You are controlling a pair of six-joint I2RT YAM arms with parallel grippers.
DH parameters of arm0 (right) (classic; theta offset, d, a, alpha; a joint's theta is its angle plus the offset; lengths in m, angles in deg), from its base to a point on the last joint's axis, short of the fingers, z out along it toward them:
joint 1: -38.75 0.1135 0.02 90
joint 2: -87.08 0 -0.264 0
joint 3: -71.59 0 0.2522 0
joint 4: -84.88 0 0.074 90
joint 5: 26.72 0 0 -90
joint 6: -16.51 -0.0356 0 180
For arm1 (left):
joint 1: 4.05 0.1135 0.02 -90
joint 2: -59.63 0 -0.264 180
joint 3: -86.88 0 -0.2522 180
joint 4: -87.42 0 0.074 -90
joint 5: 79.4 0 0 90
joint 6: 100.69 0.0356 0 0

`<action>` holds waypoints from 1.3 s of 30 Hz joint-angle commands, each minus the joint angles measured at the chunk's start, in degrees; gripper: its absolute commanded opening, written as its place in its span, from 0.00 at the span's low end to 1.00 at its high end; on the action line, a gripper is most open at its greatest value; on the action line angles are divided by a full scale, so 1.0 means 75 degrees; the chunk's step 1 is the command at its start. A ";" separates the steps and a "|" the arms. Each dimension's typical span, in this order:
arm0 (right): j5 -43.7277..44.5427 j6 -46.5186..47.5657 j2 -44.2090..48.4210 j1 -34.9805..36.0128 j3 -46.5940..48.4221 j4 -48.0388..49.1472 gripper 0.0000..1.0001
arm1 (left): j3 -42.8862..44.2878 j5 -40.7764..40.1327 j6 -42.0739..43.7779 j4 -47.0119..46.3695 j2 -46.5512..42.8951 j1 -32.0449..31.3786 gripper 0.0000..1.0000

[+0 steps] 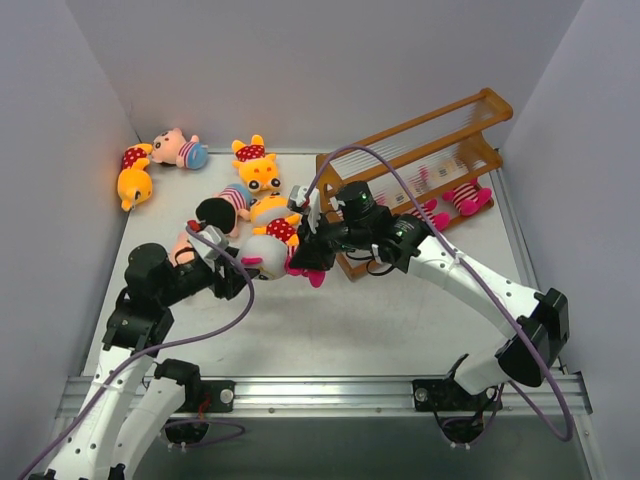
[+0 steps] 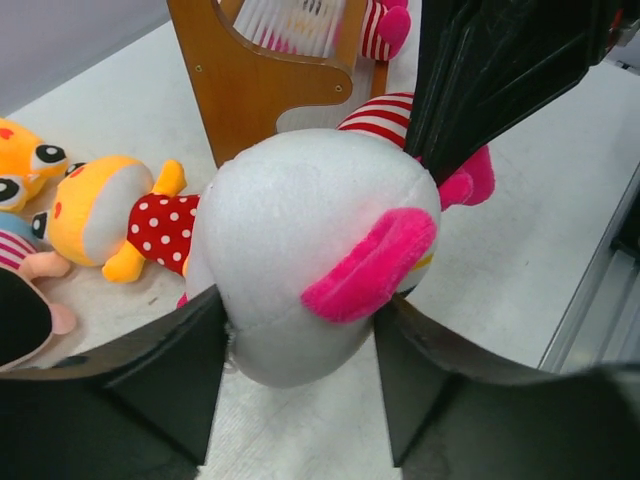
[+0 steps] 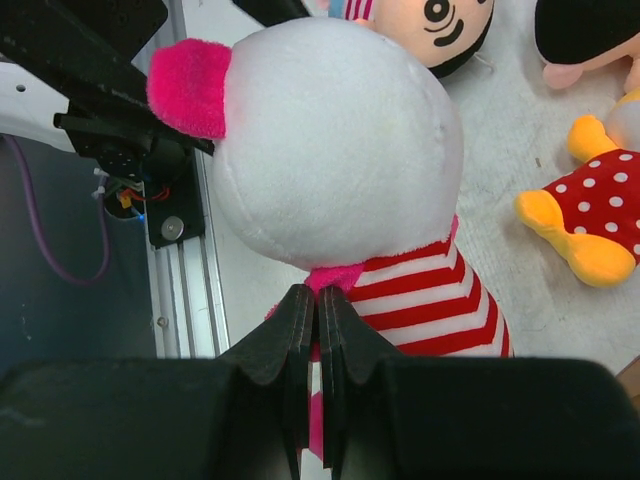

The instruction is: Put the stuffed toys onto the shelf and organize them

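Furthest from the shelf [image 1: 494, 112], by the left wall, you have a first yellow bear [image 1: 132, 182] and a blue-shorts boy [image 1: 178, 150] lying side by side on the table [image 1: 400, 320]. Nearer the shelf's left end lie a second yellow bear [image 1: 260, 172], a black-haired boy [image 1: 216, 212] and a polka-dot bear [image 1: 277, 228], close together and all off the shelf.

Your left gripper [image 2: 300, 330] reaches toward the shelf's left end. Its fingers [image 2: 180, 380] stand wide apart, pressed against either side of the round head of the white-headed doll [image 1: 265, 255]. That doll is just in front of the shelf's left end, not on it. Its head points away from the shelf, and its red-striped body faces the shelf.

Your right gripper [image 3: 318, 300] comes from the shelf side. Its fingers are pressed together and pinch a thin magenta bit of the same doll, just below the head.

On the shelf, toward its right half, two striped dolls [image 1: 468, 196] lie low down behind the pale rods. Their magenta feet stick out at the front. You cannot tell exactly which tier they are on.
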 commanded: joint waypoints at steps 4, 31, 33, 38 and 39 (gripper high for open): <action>-0.0300 -0.0113 0.0341 -0.0099 -0.0155 0.0624 0.00 | 0.0130 0.0576 -0.0405 -0.0586 -0.0064 -0.0026 0.32; 0.5441 0.1293 0.2239 0.2103 -0.1913 0.1795 0.85 | 0.3387 -0.2342 -0.5255 0.4253 0.2266 0.0079 0.02; 0.5818 0.1468 0.2181 0.2384 -0.2112 0.1807 0.87 | 0.3645 -0.2436 -0.5664 0.4534 0.2407 0.0149 0.02; 0.6578 0.1890 0.1947 0.2899 -0.2592 0.2076 0.91 | 0.3950 -0.2179 -0.6205 0.4582 0.2713 0.0278 0.02; 0.6685 0.1984 0.1900 0.2970 -0.2651 0.2181 0.94 | 0.3962 -0.2178 -0.6252 0.4571 0.2748 0.0290 0.02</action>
